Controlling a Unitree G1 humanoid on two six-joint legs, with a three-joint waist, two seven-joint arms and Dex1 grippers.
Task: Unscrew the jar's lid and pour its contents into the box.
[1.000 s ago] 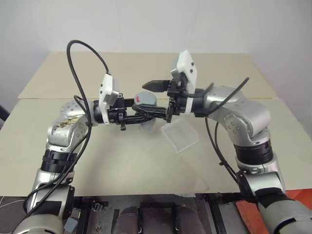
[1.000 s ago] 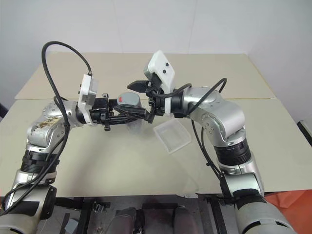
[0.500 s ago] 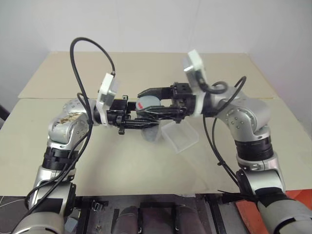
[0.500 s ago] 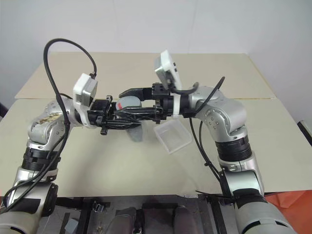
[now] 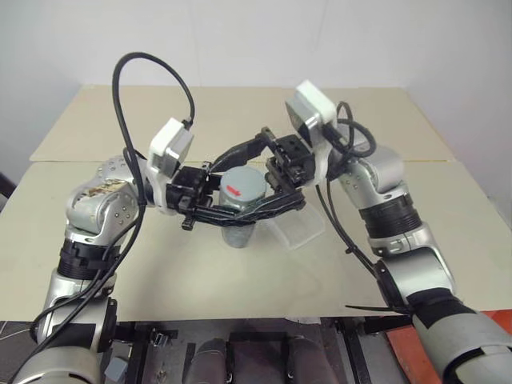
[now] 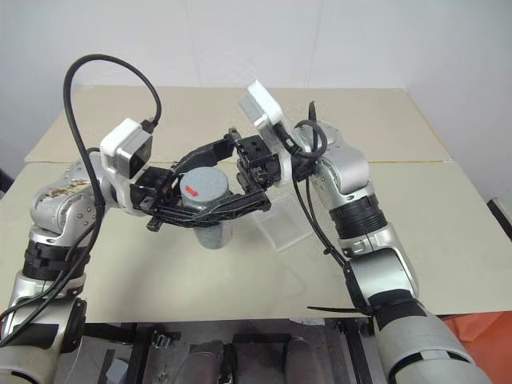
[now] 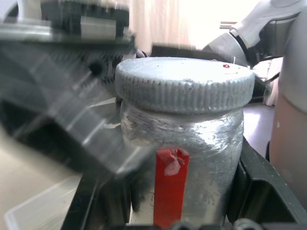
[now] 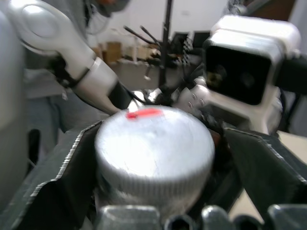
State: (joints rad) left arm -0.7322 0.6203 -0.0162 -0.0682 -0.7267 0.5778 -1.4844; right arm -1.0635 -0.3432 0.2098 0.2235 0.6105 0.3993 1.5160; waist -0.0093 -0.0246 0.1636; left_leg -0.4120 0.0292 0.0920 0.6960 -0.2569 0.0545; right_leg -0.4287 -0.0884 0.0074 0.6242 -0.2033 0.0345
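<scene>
Grey lid sits between your spread right pincer; left pincer clamps the jar, so closing off-centre could slip.

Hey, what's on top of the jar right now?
The grey lid sits on the jar, with a small red mark on top. The right gripper straddles the lid. The jar's contents are hidden by its label and lid.
</scene>
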